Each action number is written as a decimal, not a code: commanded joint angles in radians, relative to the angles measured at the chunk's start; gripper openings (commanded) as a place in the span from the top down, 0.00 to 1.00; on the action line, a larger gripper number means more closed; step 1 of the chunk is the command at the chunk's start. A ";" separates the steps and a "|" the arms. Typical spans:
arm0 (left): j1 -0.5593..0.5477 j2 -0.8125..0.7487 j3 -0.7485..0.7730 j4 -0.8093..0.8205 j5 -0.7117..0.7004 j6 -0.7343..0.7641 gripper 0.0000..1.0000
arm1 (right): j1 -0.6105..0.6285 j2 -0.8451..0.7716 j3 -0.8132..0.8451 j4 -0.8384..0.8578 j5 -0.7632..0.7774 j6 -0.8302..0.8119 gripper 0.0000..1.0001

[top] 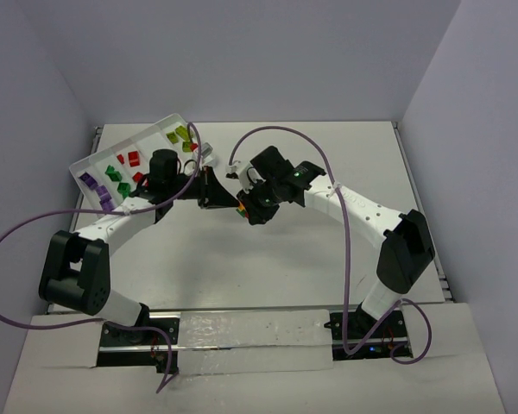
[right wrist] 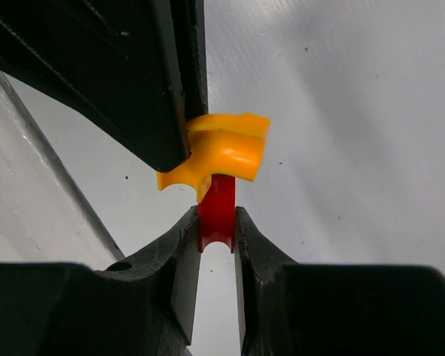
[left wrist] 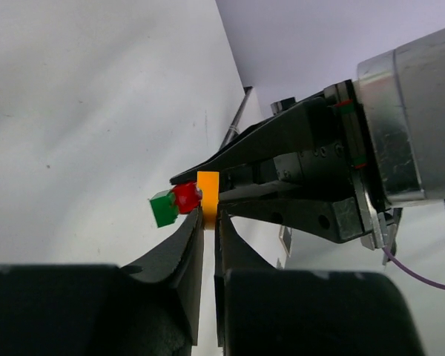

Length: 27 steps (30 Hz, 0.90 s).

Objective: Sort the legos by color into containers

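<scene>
1. Our left fingers [left wrist: 179, 252] are closed on an orange brick [left wrist: 208, 196], with one fingertip pressed to each side of it.
2. Our right fingers [right wrist: 179, 256] are clamped on a red brick [right wrist: 217, 211], which sits between their tips and is joined to the orange brick.
3. A green brick [left wrist: 163, 210] is stuck to the red brick on the side away from the orange one. We cannot tell whether any finger touches it.
4. The two sets of fingers meet tip to tip over the middle of the worktop [top: 328, 259], and the three joined bricks are between them.
5. The white tray [top: 80, 166] lies askew at the far left corner of the worktop, well apart from the fingers.
6. In its long compartments we see purple bricks [top: 93, 185] nearest the left edge, then green bricks [top: 116, 177], red bricks [top: 131, 159] and lime bricks [top: 180, 135] nearest the far edge.
</scene>
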<state>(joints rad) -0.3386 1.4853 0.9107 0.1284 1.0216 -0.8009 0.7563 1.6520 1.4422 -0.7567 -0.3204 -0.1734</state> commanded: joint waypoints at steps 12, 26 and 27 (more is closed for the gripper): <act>0.303 -0.034 0.186 -0.332 -0.399 0.446 1.00 | 0.005 -0.046 -0.006 0.019 0.046 -0.005 1.00; 0.398 0.332 0.537 -0.369 -0.605 0.599 0.99 | -0.015 -0.040 -0.014 0.025 0.026 0.003 1.00; 0.400 0.351 0.551 -0.372 -0.611 0.605 0.98 | -0.017 -0.040 -0.015 0.025 0.025 0.003 1.00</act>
<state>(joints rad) 0.0544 1.7809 1.3849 -0.2263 0.4738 -0.2498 0.7493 1.6505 1.4323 -0.7555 -0.2828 -0.1734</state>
